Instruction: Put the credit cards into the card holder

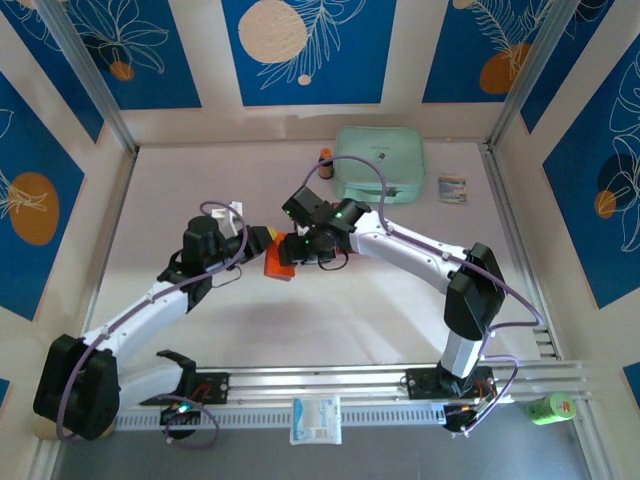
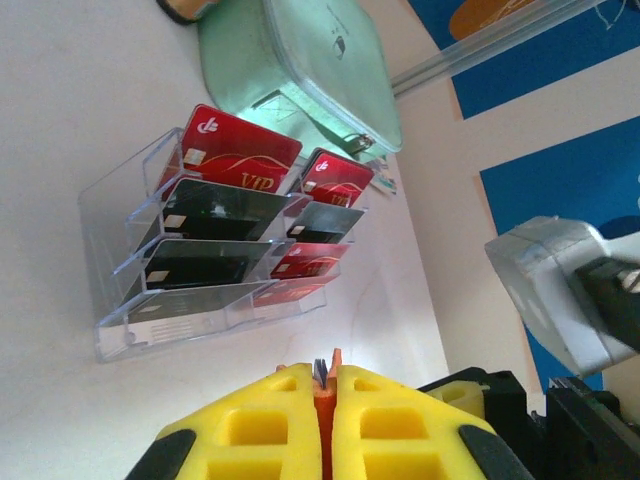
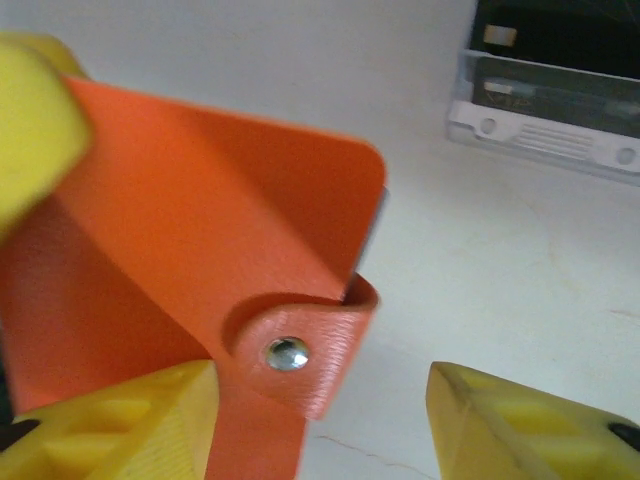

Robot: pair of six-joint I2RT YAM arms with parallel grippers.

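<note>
1. The card holder [image 3: 200,230] is being clamped shut-jawed at its edge by the left gripper [image 2: 325,378], near the clear tray [image 2: 110,335].
2. The right gripper [image 3: 320,420] is being held with jaws apart, also near the tray.
3. The credit cards [image 2: 240,165] are being kept in the tray; seemingly none has been loaded yet.

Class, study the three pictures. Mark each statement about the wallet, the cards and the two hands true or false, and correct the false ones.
1. The left hand is shut on the edge of the orange wallet. True.
2. The cards lie loose on the table. False: the cards, red and black, stand in the tiers of a clear tray.
3. The right hand has its fingers apart. True.
4. The wallet's fastener is black. False: the snap button is silvery metal.
5. A green pouch lies just beyond the tray. True.
</note>
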